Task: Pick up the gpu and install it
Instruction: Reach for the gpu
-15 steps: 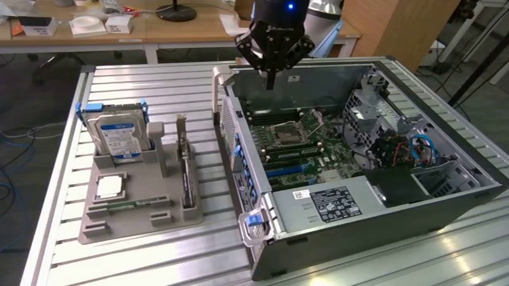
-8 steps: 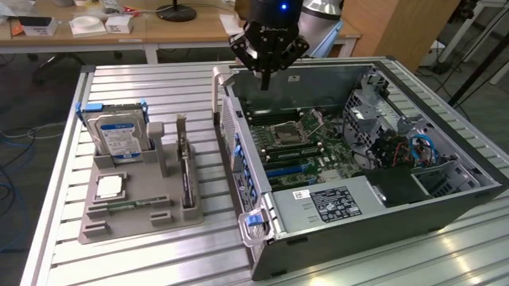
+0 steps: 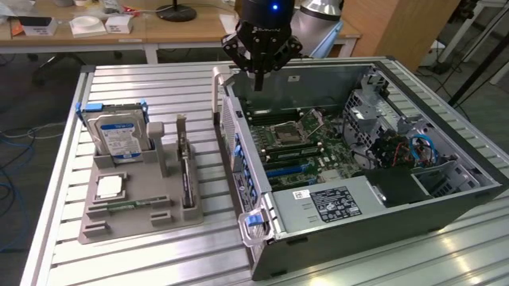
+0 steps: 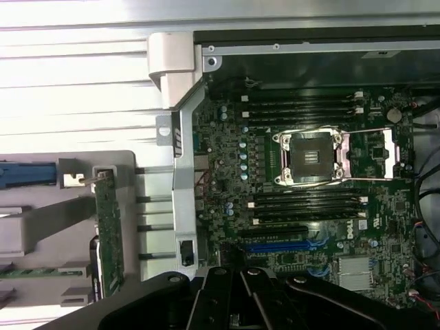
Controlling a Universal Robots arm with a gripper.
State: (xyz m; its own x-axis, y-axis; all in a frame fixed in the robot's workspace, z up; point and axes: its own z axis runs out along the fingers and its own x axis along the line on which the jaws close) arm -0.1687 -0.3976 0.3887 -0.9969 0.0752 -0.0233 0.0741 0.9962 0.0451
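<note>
Nearest us in the exterior view, the open case (image 3: 358,247) sits on the bench (image 3: 159,262). At its nine o'clock the gpu (image 3: 187,179) stands on edge in a grey holder (image 3: 127,229), and at twelve o'clock the gripper (image 3: 258,83) hangs closed up and empty. In the wrist view the gpu (image 4: 108,227) stands just outside the case wall. We judge it light, stiff and fragile, so pinch its upper edge and spare the components.

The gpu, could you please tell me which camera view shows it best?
The exterior view: the gpu stands on its edge in the grey holder, visible along its whole length. The wrist view shows the gpu from above, with only part of its green face.
</note>
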